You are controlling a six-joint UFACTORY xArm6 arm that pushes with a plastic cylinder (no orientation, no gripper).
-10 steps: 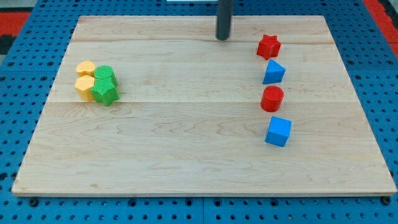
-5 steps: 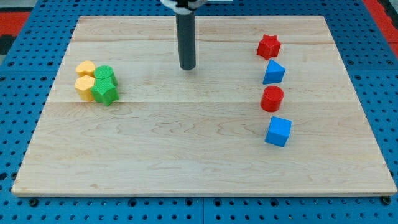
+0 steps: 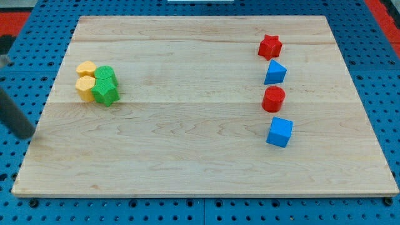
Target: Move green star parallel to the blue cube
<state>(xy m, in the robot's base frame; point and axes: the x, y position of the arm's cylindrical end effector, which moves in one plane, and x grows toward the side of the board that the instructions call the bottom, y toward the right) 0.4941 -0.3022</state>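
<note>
Green star: small rigid block, likely light and free-sliding on the wooden worktop; at the view's left, touching a green block above and yellow blocks beside. Push only, best from its left face. Blue cube: far right. End effector: plain rod, nothing held, my tip off the worktop's left edge, below-left of the star

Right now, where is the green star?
The green star sits near the view's left board edge, touching the other green block above and a yellow block on its left.
</note>
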